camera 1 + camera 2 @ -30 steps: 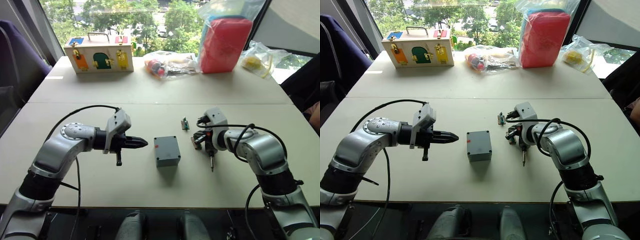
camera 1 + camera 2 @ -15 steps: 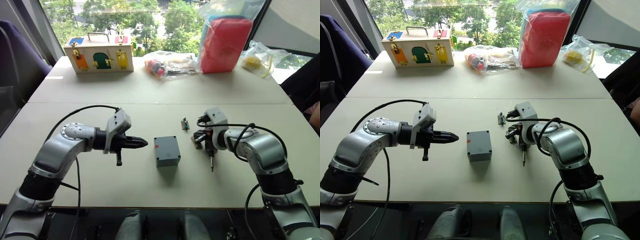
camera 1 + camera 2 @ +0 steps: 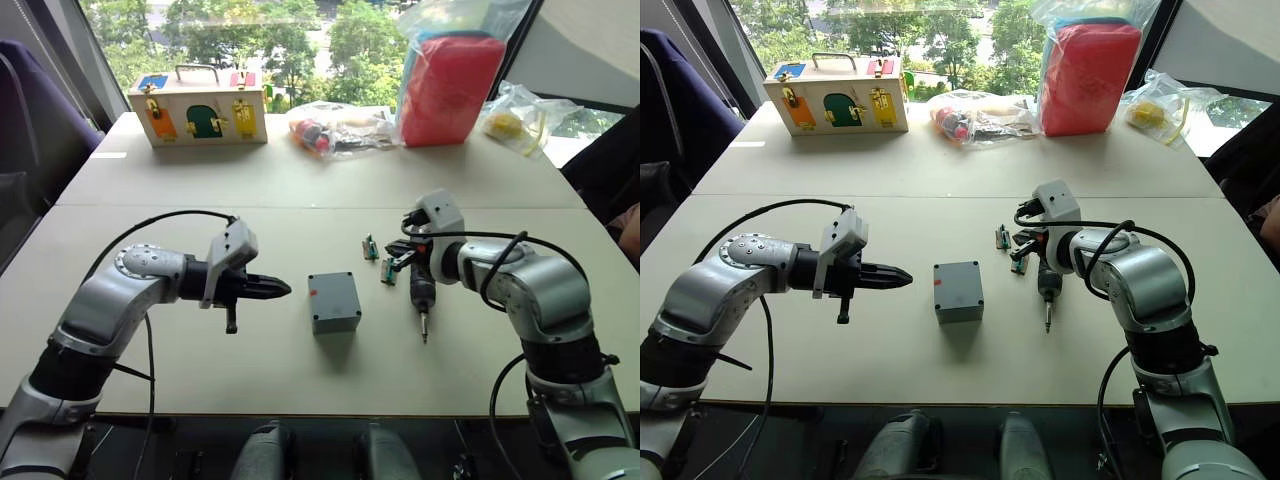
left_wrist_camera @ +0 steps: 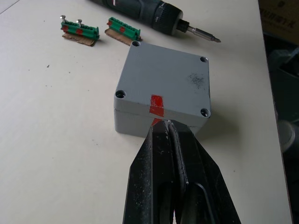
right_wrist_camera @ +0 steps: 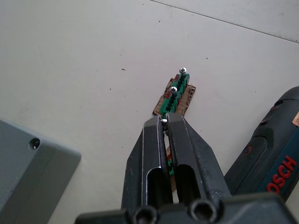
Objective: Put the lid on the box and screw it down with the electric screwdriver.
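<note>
The grey box stands mid-table with the lid lying on top of it, a red mark on the side facing my left gripper. That left gripper is shut, its tips just short of the red mark. The electric screwdriver lies to the right of the box, bit toward me. Beside it, my right gripper hangs above a green connector piece. It is shut, with a small silver screw head at its tips.
A second green connector piece with upright screws lies further back. At the table's far side stand a wooden box with coloured doors, a red pack in plastic and bags of small parts.
My right gripper has lifted off the nearer green connector piece with a screw and moved a little back and right, leaving more of the screwdriver uncovered. The left arm has drawn back slightly from the box.
</note>
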Action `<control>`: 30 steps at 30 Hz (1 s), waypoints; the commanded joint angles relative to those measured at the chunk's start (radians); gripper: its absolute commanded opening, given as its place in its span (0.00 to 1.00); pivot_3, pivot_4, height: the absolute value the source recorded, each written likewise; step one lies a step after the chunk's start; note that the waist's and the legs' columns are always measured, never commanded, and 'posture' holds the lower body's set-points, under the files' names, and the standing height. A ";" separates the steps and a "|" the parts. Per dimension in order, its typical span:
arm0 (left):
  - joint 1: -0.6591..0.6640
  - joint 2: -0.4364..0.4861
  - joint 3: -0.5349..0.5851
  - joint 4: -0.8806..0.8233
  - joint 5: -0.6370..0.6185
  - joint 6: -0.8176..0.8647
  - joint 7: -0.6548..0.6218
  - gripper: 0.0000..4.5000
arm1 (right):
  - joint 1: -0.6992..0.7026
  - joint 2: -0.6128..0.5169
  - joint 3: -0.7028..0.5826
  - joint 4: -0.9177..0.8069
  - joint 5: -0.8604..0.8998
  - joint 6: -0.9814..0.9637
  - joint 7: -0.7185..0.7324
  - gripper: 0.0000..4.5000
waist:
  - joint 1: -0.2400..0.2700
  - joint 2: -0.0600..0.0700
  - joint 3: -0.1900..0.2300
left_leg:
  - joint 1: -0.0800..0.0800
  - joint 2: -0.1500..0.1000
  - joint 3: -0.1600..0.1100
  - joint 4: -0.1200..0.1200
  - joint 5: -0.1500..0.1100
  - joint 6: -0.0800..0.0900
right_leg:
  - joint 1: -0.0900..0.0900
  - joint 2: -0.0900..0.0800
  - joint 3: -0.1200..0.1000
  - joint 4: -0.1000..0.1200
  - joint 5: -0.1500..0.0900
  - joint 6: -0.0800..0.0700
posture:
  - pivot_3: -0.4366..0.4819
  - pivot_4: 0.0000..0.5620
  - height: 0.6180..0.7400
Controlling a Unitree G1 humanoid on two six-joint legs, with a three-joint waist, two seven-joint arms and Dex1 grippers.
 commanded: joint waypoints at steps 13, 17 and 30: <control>0.062 0.092 0.056 -0.097 -0.070 0.022 -0.029 0.00 | 0.057 -0.006 0.069 -0.082 0.055 -0.179 0.122 0.01 | 0.000 0.000 0.000 | 0.000 0.000 0.000 0.000 0.000 0.000 | 0.000 -0.001 0.000 0.000 0.000 0.000 | 0.48 0.27 1.00; 0.064 0.088 0.057 -0.101 -0.075 0.026 -0.019 0.00 | 0.062 -0.013 0.077 -0.079 0.057 -0.173 0.130 0.01 | 0.001 0.000 0.000 | 0.000 0.000 0.000 0.000 0.000 0.000 | 0.000 -0.001 0.000 0.000 0.000 0.000 | 0.48 0.27 1.00; 0.050 0.070 0.042 -0.087 -0.067 0.019 -0.002 0.00 | 0.084 -0.006 0.090 -0.085 0.059 -0.162 0.120 0.01 | 0.001 0.000 0.000 | 0.000 0.000 0.000 0.000 0.000 0.000 | 0.000 -0.001 0.000 0.000 0.000 0.000 | 0.48 0.27 1.00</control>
